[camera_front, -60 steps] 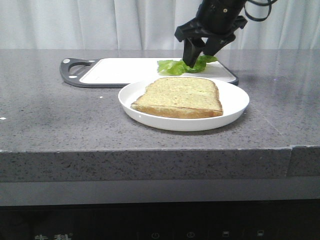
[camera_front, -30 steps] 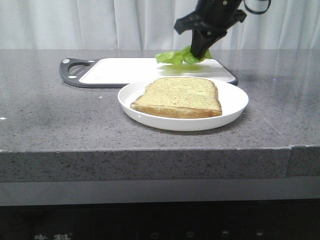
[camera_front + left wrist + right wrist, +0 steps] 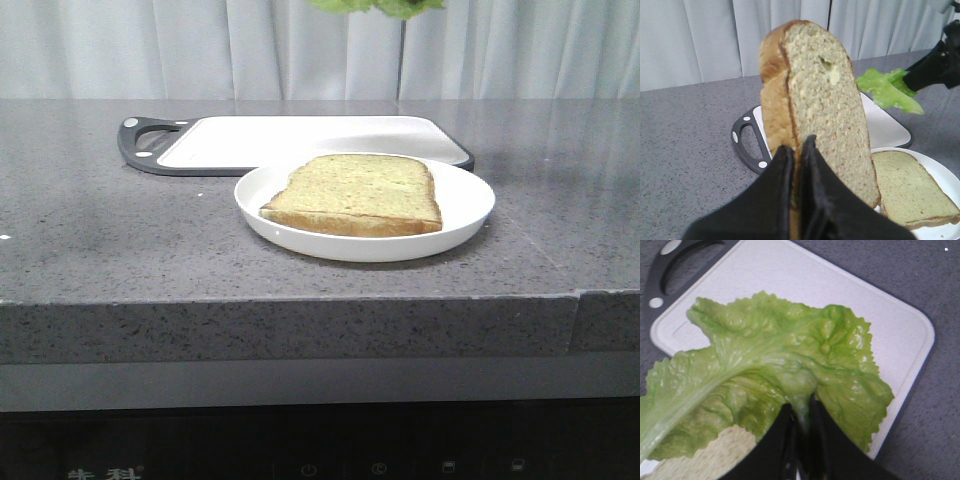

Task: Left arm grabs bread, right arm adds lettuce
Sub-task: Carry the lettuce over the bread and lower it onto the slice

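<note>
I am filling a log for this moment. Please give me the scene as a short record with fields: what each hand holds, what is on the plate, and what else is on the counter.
left hand: shut on the bread, held upright in the air
right hand: shut on the lettuce, lifted above the board
plate: white, holds one flat slice
board position: behind the plate, handle on the left
counter: grey stone
lettuce on slice: not yet
</note>
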`<control>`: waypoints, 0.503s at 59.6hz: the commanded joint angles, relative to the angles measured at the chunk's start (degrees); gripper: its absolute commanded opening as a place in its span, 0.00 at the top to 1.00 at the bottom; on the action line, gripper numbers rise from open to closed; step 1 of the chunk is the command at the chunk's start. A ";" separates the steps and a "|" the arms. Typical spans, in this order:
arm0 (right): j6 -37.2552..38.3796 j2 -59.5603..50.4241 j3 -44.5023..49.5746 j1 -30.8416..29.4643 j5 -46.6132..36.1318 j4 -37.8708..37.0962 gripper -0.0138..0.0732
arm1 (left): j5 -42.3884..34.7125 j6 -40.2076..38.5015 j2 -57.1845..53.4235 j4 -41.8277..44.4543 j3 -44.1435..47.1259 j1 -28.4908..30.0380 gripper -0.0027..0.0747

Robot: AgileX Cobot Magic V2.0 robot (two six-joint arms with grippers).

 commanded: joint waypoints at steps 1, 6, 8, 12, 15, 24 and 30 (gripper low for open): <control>-0.47 -9.72 8.89 2.05 -9.21 1.22 0.78 | -3.89 -0.58 -0.02 0.40 -1.61 -0.32 0.99; -0.47 -14.14 17.53 4.16 -14.96 1.28 0.78 | -3.89 -0.58 -0.02 0.40 -1.61 -0.32 0.99; -0.47 -15.46 20.88 4.90 -16.95 1.32 0.78 | -3.89 -0.58 -0.02 0.40 -1.61 -0.32 0.99; -0.47 -16.64 25.78 5.75 -19.41 1.32 0.78 | -3.89 -0.58 -0.02 0.40 -1.61 -0.32 0.99; -0.47 -16.55 28.77 6.00 -21.27 1.96 0.78 | -3.89 -0.58 -0.02 0.40 -1.61 -0.32 0.99; -0.47 -14.01 32.02 6.00 -25.40 4.89 0.78 | -3.89 -0.58 -0.02 0.40 -1.61 -0.32 0.99; -0.47 -11.97 32.02 6.00 -26.35 6.24 0.78 | -3.89 -0.58 -0.02 0.40 -1.61 -0.32 0.99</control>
